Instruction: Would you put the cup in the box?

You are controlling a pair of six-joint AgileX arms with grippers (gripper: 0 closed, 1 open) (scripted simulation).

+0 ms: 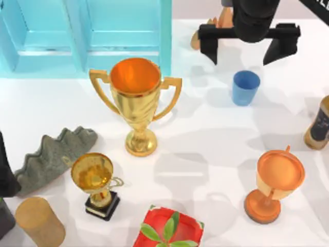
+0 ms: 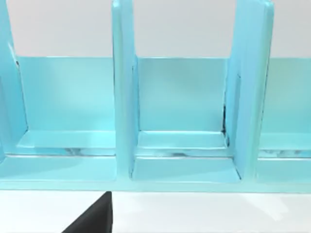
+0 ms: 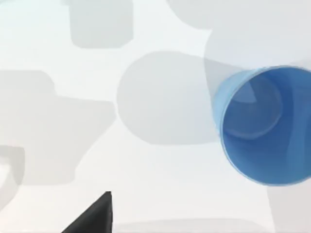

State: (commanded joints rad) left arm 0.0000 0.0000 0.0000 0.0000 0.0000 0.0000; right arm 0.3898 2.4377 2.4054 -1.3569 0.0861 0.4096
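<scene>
While my right tool [image 1: 241,51] hangs with fingers apart just behind the upright blue cup [image 1: 245,87], I see the box [image 1: 123,36] well left; left tool's state unclear.

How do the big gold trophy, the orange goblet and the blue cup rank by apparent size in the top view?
1. big gold trophy
2. orange goblet
3. blue cup

No pair looks close enough to doubt.
</scene>
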